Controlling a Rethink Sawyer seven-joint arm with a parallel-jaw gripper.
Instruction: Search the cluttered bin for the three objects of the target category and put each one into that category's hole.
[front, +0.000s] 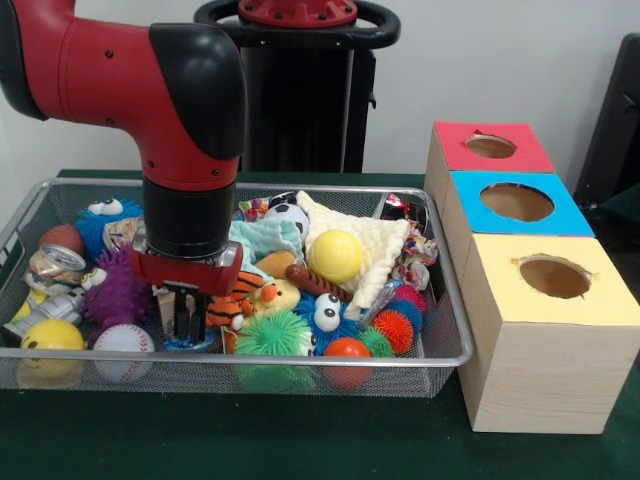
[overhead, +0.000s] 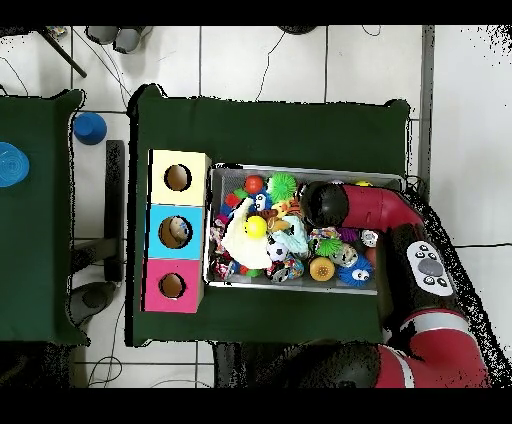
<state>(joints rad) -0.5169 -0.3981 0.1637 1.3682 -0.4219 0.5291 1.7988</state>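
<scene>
A wire mesh bin (front: 300, 359) holds a heap of toys. My gripper (front: 188, 318) is lowered into its left front part, right over a small blue round thing (front: 190, 344), between a purple spiky toy (front: 118, 292) and a striped tiger plush (front: 235, 300). A baseball (front: 124, 340) lies just left of it. In the overhead view the red arm (overhead: 365, 207) reaches over the bin (overhead: 300, 168) and hides the gripper. Beside the bin stands a wooden box with a red hole (front: 490, 147), a blue hole (front: 517, 202) and a yellow hole (front: 555, 277).
Also in the bin are a yellow ball (front: 335, 255) on a cream cloth (front: 375, 245), a soccer ball (front: 290, 214), a green spiky ball (front: 272, 335), an orange ball (front: 347, 349), a smiley ball (front: 52, 336) and a can (front: 55, 265). The box (overhead: 176, 231) touches the bin's side.
</scene>
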